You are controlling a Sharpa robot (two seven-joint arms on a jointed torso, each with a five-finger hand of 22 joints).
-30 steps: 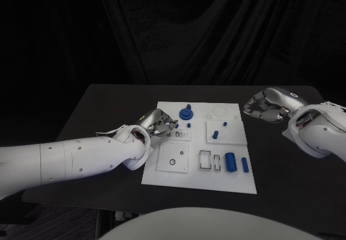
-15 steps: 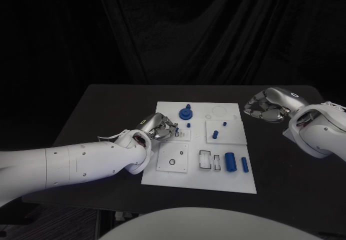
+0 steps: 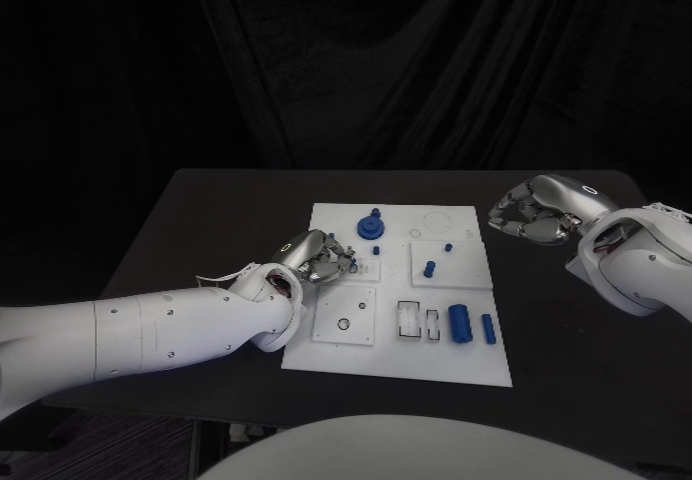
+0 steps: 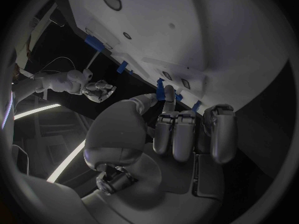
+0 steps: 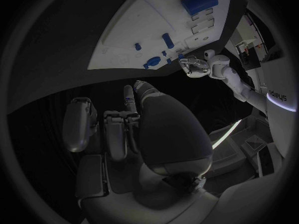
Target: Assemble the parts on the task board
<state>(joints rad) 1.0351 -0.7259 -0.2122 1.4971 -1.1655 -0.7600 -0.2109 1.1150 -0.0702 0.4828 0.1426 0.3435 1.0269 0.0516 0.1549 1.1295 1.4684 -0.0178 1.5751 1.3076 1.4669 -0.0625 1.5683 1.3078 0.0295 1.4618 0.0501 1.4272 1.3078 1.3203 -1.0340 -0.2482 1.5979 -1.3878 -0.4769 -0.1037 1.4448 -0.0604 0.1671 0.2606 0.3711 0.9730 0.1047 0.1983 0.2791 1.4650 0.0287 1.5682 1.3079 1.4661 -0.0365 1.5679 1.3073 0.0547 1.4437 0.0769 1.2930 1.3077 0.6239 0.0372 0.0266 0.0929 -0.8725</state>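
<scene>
We see the left hand (image 3: 320, 255) over the white task board's (image 3: 447, 362) left edge, pinching a small blue part (image 4: 160, 89); the right hand (image 3: 529, 213), fingers curled on nothing, hovers above the black tabletop (image 3: 216, 210) just right of the board

The task board (image 3: 433, 362) is looking like smooth matt white plastic, with raised square plates of the same finish. The blue parts (image 3: 462, 323) on it are showing as smooth moulded plastic with a slight sheen. The table (image 3: 202, 215) is appearing matt black. Both arms are wearing glossy white shells. The left hand (image 3: 320, 256) and the right hand (image 3: 528, 212) are gleaming like brushed silver metal, with darker matt pads on the fingers (image 4: 181, 134). Dark cloth is hanging in folds at the far side.
</scene>
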